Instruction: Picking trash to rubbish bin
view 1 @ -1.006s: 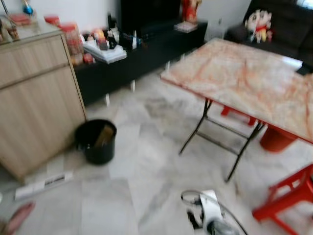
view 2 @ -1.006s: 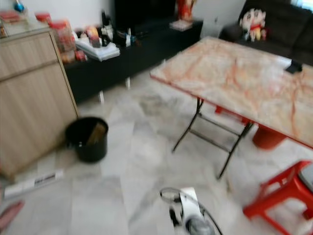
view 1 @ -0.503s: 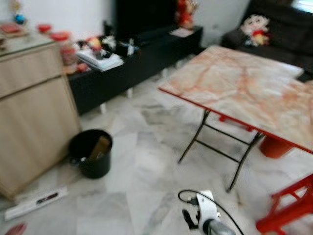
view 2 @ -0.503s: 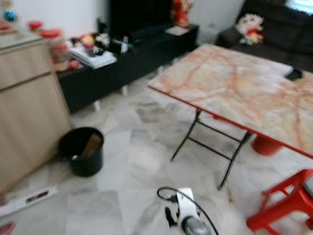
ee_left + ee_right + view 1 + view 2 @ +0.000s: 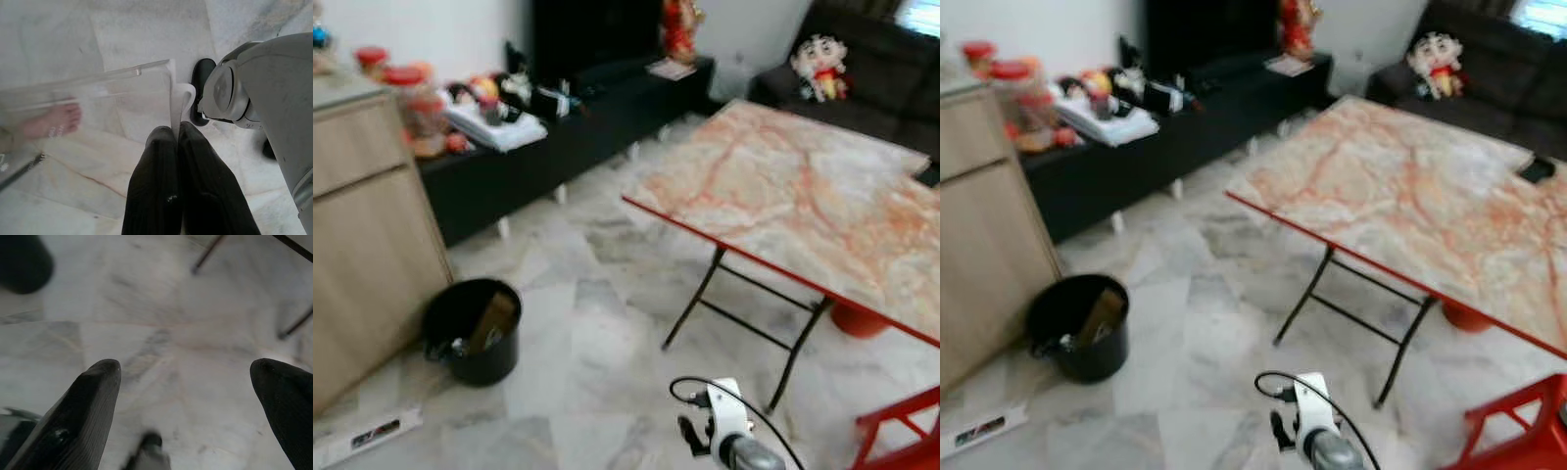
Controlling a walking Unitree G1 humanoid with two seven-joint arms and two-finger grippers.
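Observation:
A black rubbish bin (image 5: 472, 331) stands on the marble floor beside the wooden cabinet, with a brown piece and other scraps inside. My left gripper (image 5: 175, 132) hangs low over the floor, shut on the rim of a clear plastic container (image 5: 98, 93). My right gripper (image 5: 186, 369) is open above bare floor with nothing between its fingers. The bin's dark edge (image 5: 22, 262) shows beyond it. My right arm's wrist (image 5: 724, 441) sits at the bottom of the eye views.
A folding table (image 5: 803, 186) with a marble-patterned top stands to the right, a red stool (image 5: 901, 441) near it. A wooden cabinet (image 5: 362, 225) is at left, a white box (image 5: 357, 436) below it. A person's bare foot (image 5: 51, 120) shows through the container.
The whole picture has shifted as the camera moved: the bin and cabinet now sit lower and further left. The foot at the lower left has left the eye views.

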